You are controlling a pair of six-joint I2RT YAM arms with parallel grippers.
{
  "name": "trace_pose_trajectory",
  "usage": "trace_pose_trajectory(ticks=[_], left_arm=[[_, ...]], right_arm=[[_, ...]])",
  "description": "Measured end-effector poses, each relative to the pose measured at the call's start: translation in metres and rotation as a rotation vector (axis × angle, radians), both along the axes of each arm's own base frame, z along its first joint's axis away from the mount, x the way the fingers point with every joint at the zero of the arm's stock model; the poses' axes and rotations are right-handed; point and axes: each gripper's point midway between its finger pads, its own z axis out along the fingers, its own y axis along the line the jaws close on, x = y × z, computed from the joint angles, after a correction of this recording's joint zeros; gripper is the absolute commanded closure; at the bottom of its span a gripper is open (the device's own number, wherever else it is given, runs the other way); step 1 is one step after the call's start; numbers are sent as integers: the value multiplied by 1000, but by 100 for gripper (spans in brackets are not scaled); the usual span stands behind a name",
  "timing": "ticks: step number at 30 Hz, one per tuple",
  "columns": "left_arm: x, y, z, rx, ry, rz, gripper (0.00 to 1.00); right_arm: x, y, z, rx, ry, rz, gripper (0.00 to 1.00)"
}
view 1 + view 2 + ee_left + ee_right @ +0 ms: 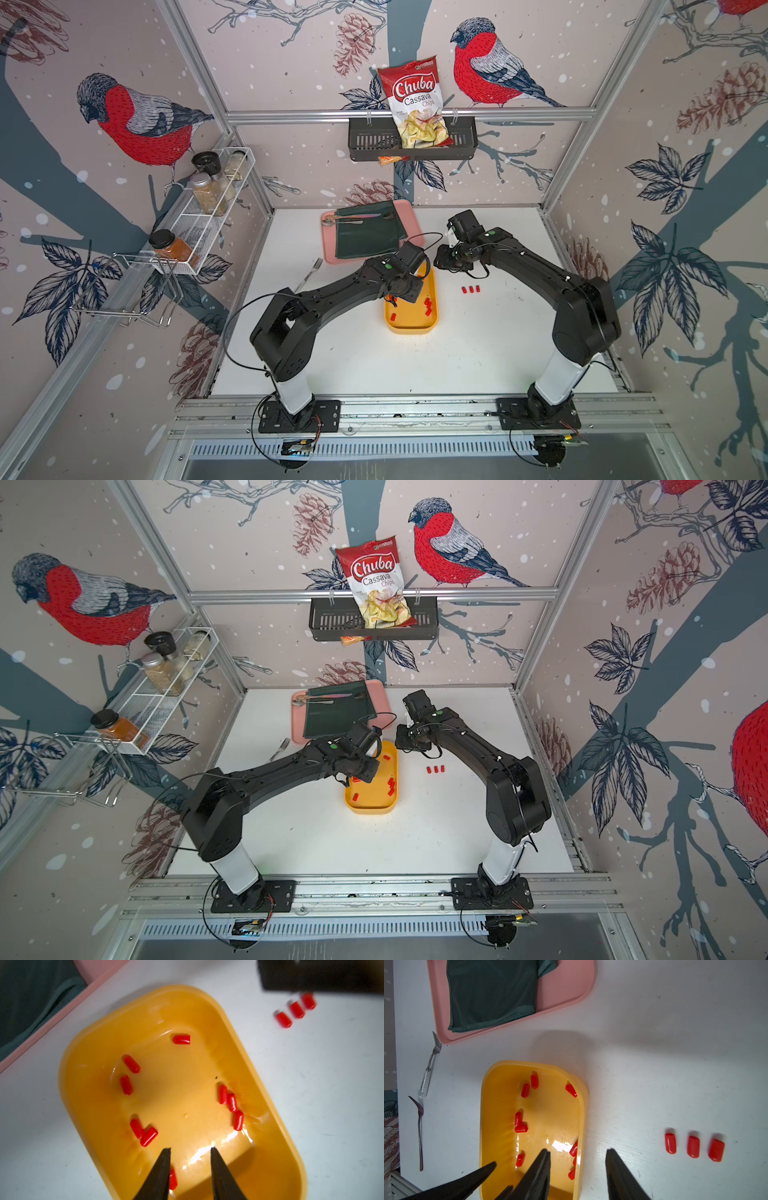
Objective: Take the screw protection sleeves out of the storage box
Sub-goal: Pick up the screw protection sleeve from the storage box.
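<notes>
Yellow storage box (pixel 409 330) mid-frame, red screw protection sleeves (pixel 181 1039) scattered inside, three more to its right on the counter (pixel 478 353), left pincer (pixel 190 1149) apart over box, right pincer (pixel 578 1150) apart, empty.

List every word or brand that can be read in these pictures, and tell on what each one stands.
"Chuba": on the chip bag in the black basket.
"Cassava Chips": same bag, below the brand.
The green logo at the bag's top: too small to read.
Print on the fork handle: too blurred to read.

Top views look down; wrist cameras (close) share storage box (pixel 87 1105).
</notes>
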Motion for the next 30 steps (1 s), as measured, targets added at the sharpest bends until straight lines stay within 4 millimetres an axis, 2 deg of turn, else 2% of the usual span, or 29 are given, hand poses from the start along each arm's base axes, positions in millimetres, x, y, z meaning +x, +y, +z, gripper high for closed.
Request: trace_pose_trajectory(ticks=[7, 12, 16, 20, 24, 30], left_arm=[[1, 17, -36, 171, 35, -38, 71], [1, 18, -45, 206, 56, -63, 72], [0, 18, -55, 234, 77, -81, 73], [1, 19, -59, 249, 88, -81, 73], [2, 19, -54, 256, 85, -78, 68], [1, 26, -54, 292, 89, -70, 66]], right_arm=[[3, -16, 7, 11, -13, -34, 52], [3, -29, 5, 7, -7, -61, 52], [2, -32, 2, 4, 0, -65, 52], [1, -32, 1, 2, 2, -67, 52], [0, -34, -2, -2, 10, -69, 51], [-3, -39, -8, -10, 23, -76, 51]])
